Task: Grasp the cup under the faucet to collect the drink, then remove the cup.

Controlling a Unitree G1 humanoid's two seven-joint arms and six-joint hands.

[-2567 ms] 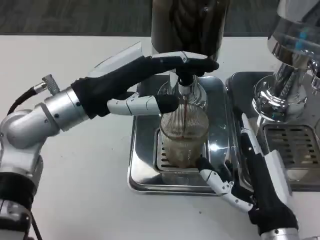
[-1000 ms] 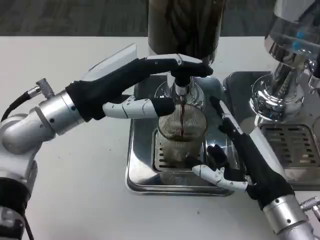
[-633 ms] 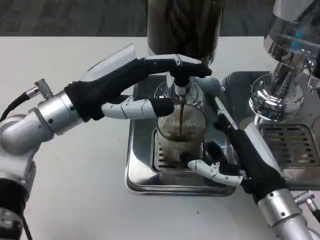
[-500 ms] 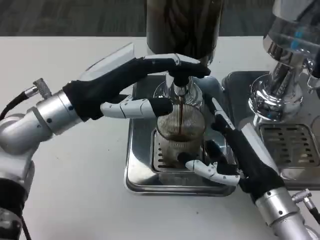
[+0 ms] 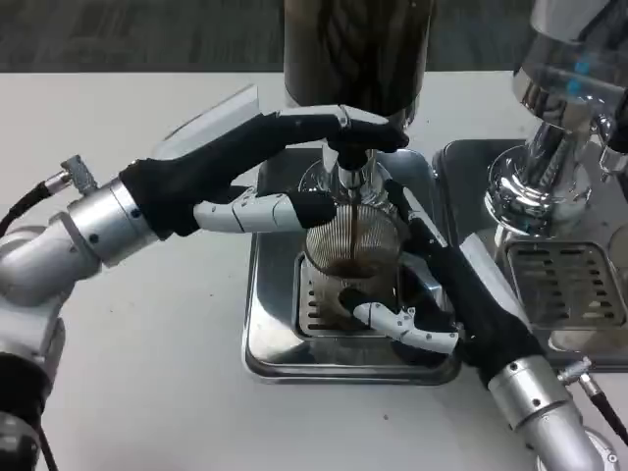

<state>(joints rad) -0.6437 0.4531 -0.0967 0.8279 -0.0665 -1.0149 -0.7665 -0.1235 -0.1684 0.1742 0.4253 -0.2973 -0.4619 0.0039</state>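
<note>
Cup (image 5: 351, 263): clear ribbed glass, upright on the slotted grate of the steel drip tray (image 5: 270, 334), directly beneath the faucet (image 5: 351, 167). A thin dark stream falls from the faucet into it; brown drink sits in its lower part.

My left hand (image 5: 265, 172): reaches in from the left, upper fingers lying over the faucet's top, a lower finger above the cup's rim on its left side.

My right hand (image 5: 446, 294): comes in from the lower right, fingers (image 5: 397, 324) open around the cup's base and right side, not yet grasping the glass.

Second dispenser (image 5: 549, 147): chrome, with its own tray, on the white table (image 5: 147, 392) to the right.
</note>
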